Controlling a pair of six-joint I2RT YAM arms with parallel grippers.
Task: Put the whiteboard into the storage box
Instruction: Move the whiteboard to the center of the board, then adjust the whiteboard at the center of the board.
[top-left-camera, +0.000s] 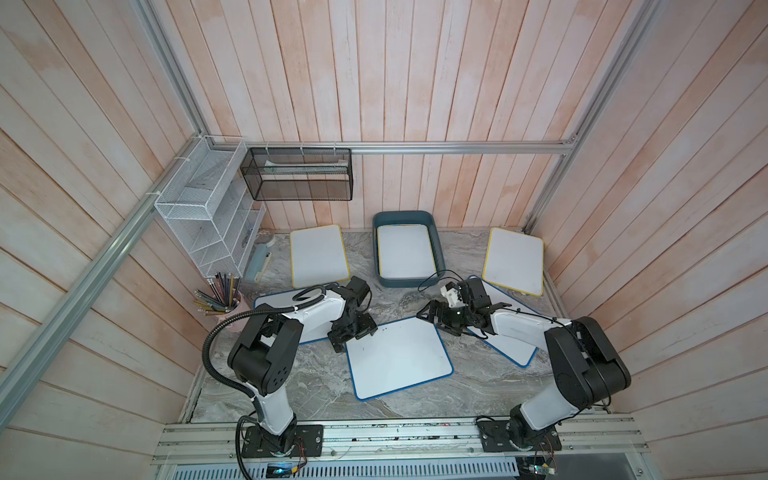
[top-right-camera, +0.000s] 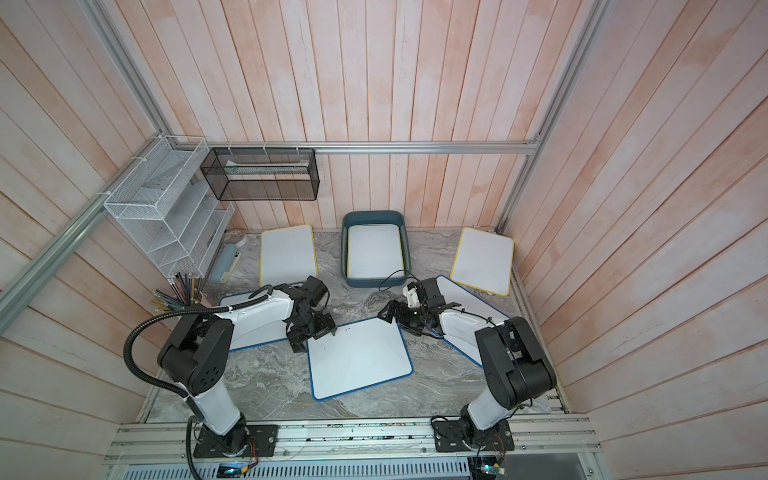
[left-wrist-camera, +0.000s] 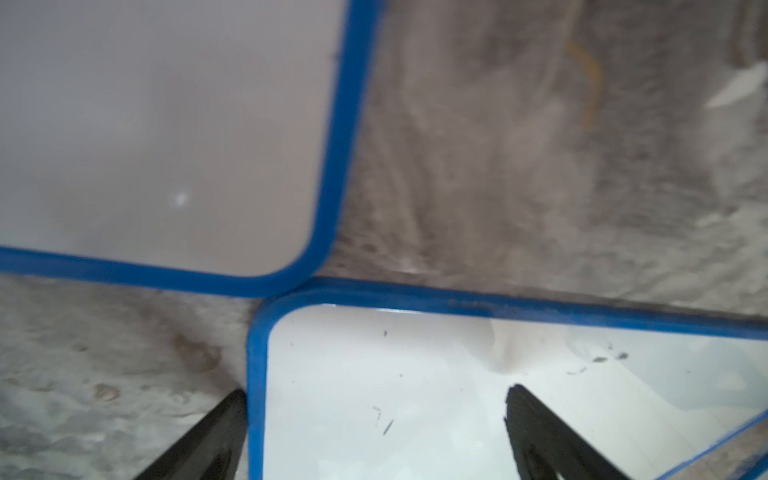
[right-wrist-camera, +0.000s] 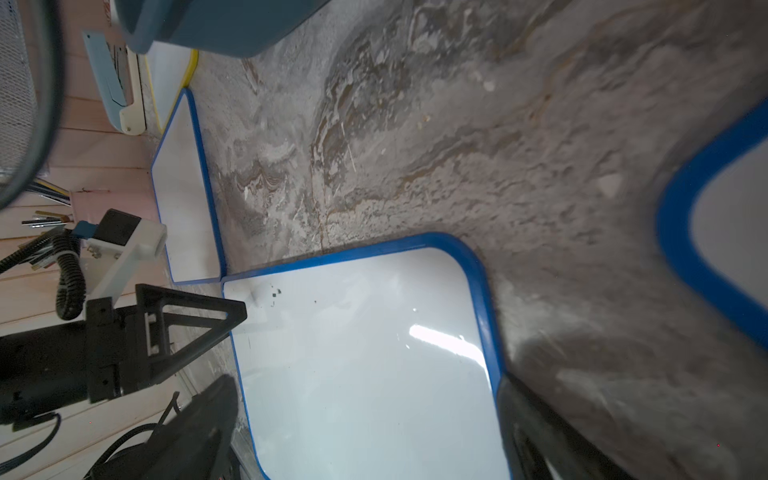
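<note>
evidently readying a shared lift
left hand (top-left-camera: 357, 337) and right hand (top-left-camera: 434, 324) are straddling the whiteboard's (top-left-camera: 399, 361) 10 and 1 o'clock corners, gaping, empty.

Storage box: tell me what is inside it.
In a top view, one whiteboard lies flat inside the storage box, covering nearly all of its floor. Whatever may lie under that board, more boards or nothing, is hidden by it.

Blue-framed whiteboard (top-left-camera: 399, 357) lies flat, skewed, mid-table, faint marks on it; dark teal storage box (top-left-camera: 395, 281) upright at back centre, second whiteboard (top-left-camera: 405, 251) flat inside.
</note>
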